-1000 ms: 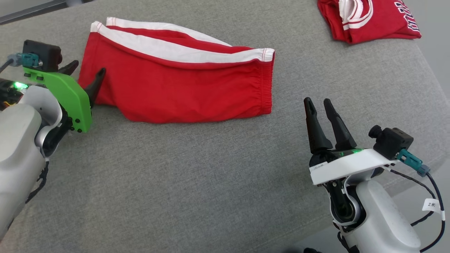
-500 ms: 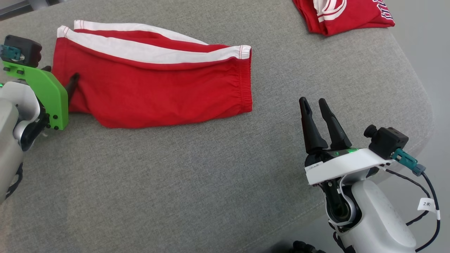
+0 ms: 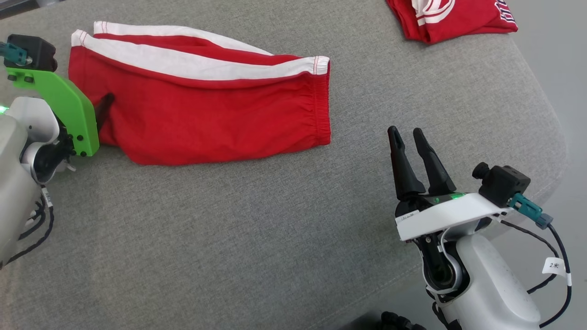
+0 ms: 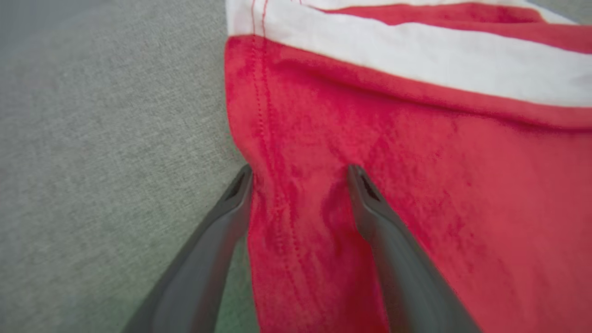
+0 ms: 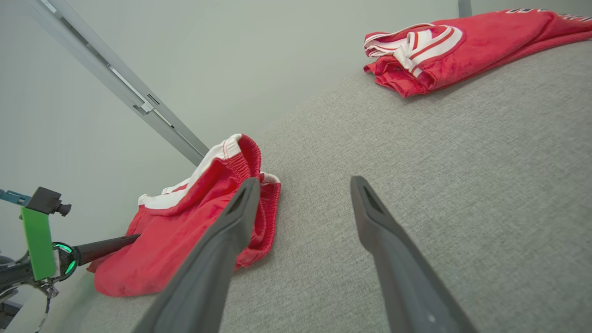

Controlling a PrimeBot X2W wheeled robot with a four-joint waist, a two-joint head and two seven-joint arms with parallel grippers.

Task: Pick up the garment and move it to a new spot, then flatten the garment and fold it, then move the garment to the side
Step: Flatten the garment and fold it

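Item: red shorts point(image 3: 206, 119), flat, near far left edge of grey cushion point(image 3: 257, 238). Left gripper point(image 4: 300, 172): fingers spread, straddling the hem (nothing pinched). Right gripper point(image 3: 405, 132): spread, empty, near right edge. Fold seemingly unfinished; setting aside pending.

Two red garments point(image 3: 202, 119) point(image 3: 451, 18), two claws point(image 4: 299, 170) point(image 3: 405, 132), one cushion point(image 3: 275, 229)

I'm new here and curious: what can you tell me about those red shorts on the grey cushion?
The red shorts look like soft knit cloth, with a white side stripe and a gathered elastic waistband at the right. They lie flat, slightly rumpled, on the grey cushion. The left gripper, open, straddles the hemmed leg end.
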